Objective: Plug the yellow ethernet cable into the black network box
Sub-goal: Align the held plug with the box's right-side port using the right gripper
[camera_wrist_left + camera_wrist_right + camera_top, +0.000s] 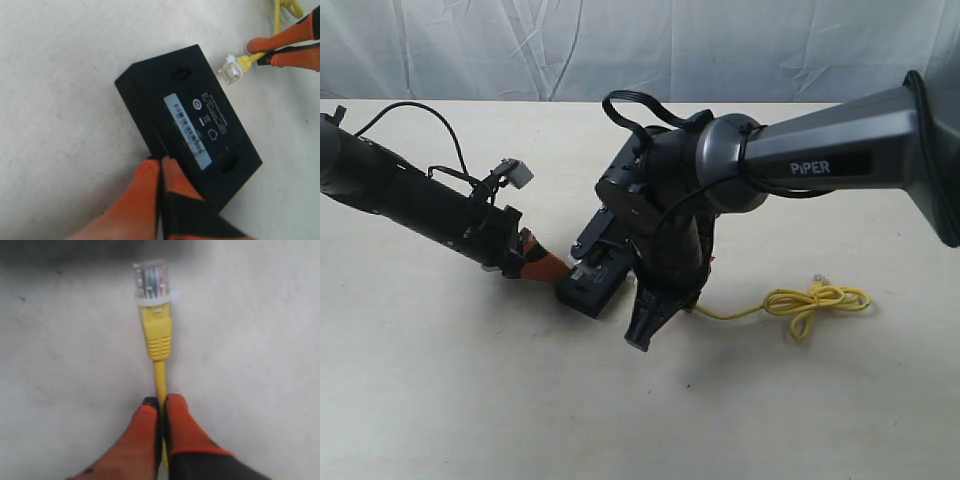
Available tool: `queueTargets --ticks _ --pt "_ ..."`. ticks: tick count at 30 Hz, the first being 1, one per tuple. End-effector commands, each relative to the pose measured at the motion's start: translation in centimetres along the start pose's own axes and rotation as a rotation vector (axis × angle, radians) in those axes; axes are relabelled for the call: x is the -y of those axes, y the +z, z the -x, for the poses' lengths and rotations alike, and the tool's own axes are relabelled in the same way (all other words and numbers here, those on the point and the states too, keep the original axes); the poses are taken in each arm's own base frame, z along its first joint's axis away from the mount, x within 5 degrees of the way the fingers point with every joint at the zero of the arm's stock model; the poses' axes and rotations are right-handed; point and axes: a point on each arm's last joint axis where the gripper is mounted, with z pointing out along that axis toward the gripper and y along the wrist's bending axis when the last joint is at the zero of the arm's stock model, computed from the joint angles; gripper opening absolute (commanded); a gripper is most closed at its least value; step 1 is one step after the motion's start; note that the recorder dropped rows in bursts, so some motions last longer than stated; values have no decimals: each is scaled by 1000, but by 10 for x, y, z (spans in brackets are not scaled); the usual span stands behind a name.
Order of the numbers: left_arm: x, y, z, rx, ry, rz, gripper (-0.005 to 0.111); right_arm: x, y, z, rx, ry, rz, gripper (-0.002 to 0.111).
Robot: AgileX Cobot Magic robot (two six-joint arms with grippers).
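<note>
The black network box [165, 80] lies flat on the pale table, white label up. My left gripper [160, 165] is shut, its orange fingertips [147, 172] pressed against the box's near edge with nothing visibly between them. My right gripper [160, 402] is shut on the yellow ethernet cable [156, 335] just behind its boot. The clear plug [232, 70] points at the box's far end and stays a short gap from it. In the exterior view the right arm hides its own gripper, the box [588, 293] shows to the left of it, and the cable's knotted loop [817, 300] trails to the right.
The right arm's grey wrist and dark body [665, 230] hang over the box in the exterior view. The left arm [410, 190] reaches in from the left. A pale crumpled cloth [620, 40] closes the back of the table.
</note>
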Motion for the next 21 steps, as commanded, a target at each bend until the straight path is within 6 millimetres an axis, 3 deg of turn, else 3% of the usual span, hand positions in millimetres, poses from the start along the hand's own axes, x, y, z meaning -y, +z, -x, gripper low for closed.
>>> queueTargets --ticks 1,11,21 --pt "-3 3 -4 -18 5 9 0 1 0 5 47 -10 16 -1" --pt "-3 3 -4 -18 5 9 0 -2 14 6 16 -30 15 -1" --pt "-3 3 -4 -20 6 10 0 1 14 6 22 -29 -14 -1"
